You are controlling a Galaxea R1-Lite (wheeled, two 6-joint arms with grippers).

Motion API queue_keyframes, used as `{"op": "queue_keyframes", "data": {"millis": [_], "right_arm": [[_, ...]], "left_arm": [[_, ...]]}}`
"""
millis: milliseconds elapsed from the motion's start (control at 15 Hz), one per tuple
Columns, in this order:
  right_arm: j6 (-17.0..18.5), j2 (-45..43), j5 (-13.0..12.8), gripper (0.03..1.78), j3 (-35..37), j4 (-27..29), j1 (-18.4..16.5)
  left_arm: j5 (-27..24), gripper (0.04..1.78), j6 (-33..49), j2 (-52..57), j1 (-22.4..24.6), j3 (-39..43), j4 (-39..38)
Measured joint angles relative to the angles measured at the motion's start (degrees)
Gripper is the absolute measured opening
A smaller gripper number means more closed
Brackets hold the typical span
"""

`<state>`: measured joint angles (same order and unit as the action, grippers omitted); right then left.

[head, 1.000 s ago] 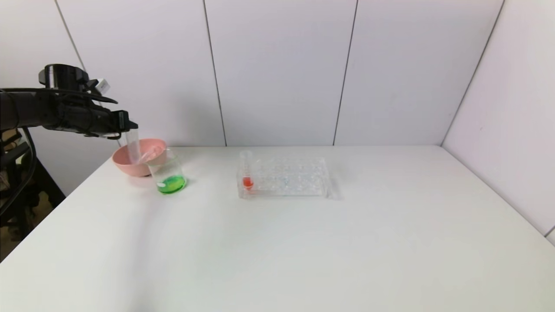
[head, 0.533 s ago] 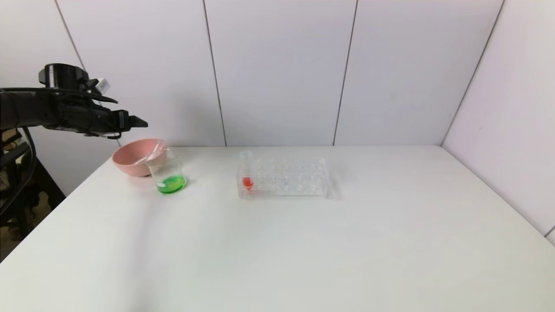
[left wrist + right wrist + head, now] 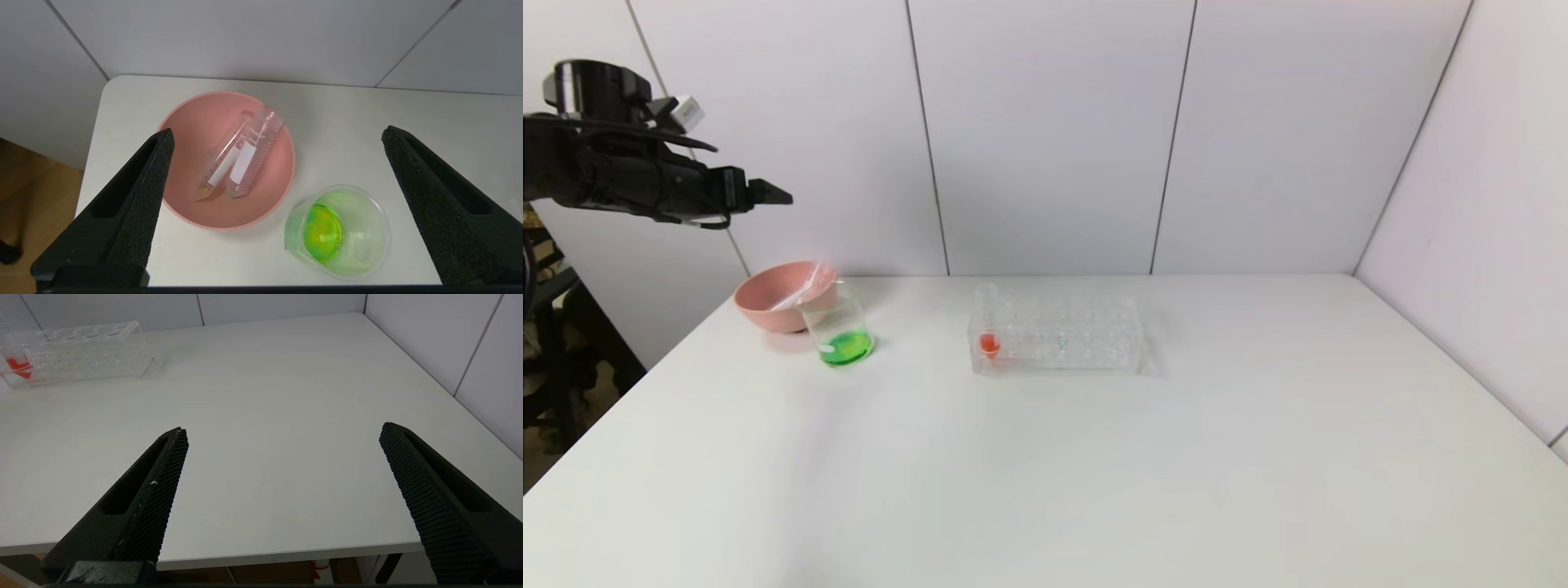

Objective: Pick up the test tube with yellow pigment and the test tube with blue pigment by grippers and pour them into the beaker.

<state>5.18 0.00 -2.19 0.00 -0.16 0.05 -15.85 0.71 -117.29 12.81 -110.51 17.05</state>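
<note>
The beaker (image 3: 840, 331) (image 3: 339, 230) stands right of the pink bowl (image 3: 760, 310) (image 3: 184, 122) and holds green liquid. Two clear tubes lie side by side in the bowl. The test tube with yellow pigment (image 3: 222, 163) keeps only a yellow trace in its tip. The other tube (image 3: 251, 157) shows no colour, so I cannot tell whether it is the test tube with blue pigment. My left gripper (image 3: 776, 196) (image 3: 278, 132) hangs open and empty high above the bowl. My right gripper (image 3: 284, 428) is open and empty over the table's near edge, out of the head view.
A clear tube rack (image 3: 1062, 335) (image 3: 81, 351) stands mid-table with one red-liquid tube (image 3: 988, 322) (image 3: 14, 363) upright at its left end. The bowl sits near the table's back left corner, close to the wall.
The left gripper opened and let its tube fall into the pink bowl. The arm then rose and drew slightly left, away from the bowl.
</note>
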Motion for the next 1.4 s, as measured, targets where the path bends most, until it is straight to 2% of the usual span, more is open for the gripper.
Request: {"op": "queue_keyframes", "data": {"millis": [267,467,667,867,1133,1400], "right_arm": [[0.00,0.00,0.00,1.71,0.00,0.00,0.05],[0.02,0.00,0.00,1.71,0.00,0.00,0.02],[0.02,0.00,0.00,1.71,0.00,0.00,0.02],[0.02,0.00,0.00,1.71,0.00,0.02,0.05],[0.00,0.00,0.00,1.71,0.00,0.02,0.00],[0.00,0.00,0.00,1.71,0.00,0.00,0.05]], "left_arm": [[-1.27,1.76,0.00,15.93,-3.64,7.64,0.78],[-1.78,1.76,-0.80,32.04,-9.18,15.08,2.43],[-1.87,1.76,-4.72,50.48,-14.46,23.55,7.22],[-1.43,1.76,-9.55,69.35,-17.10,30.55,15.32],[3.95,1.76,-9.17,91.38,-17.41,39.34,27.37],[6.14,1.76,-7.14,104.36,-13.54,50.77,30.51]]}}
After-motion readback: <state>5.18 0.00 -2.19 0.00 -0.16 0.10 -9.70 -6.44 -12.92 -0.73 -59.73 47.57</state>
